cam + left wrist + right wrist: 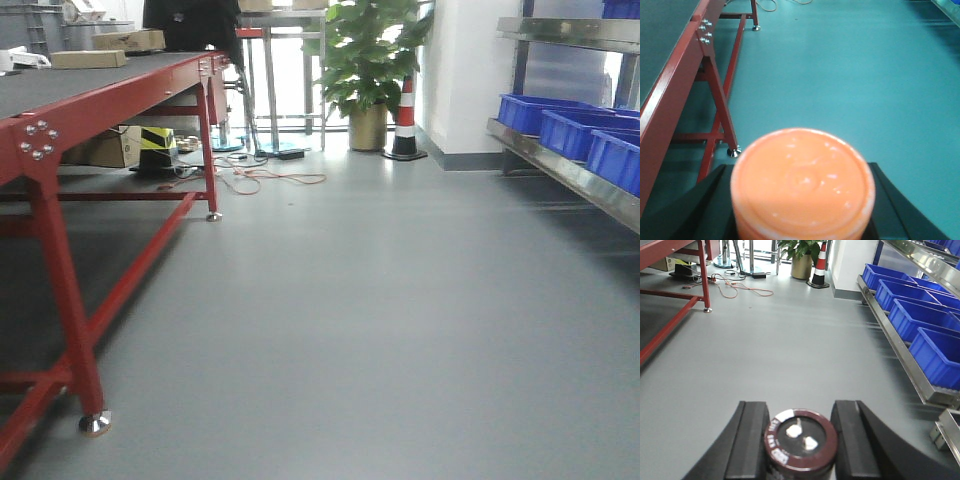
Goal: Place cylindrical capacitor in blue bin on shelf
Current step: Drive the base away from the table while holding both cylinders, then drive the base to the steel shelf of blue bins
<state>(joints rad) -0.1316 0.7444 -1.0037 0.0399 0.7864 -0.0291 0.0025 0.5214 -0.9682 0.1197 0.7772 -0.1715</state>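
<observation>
Capacitor (800, 441) sleeved in maroon, cylinder (802, 185) topped in orange, bins (935, 357) coloured blue, table frame (60, 250) painted red, cone (405, 118) striped red-white.

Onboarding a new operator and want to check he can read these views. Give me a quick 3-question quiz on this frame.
1. Multiple choice: the cylindrical capacitor is held in: A) left jaws B) right jaws C) neither.
2. True or false: the blue bins stand on the red-framed table.
3. Fill in: the left jaws hold a round object whose top is ___.

Key
1. B
2. False; they stand on the shelf, to the robot's right.
3. orange
</observation>
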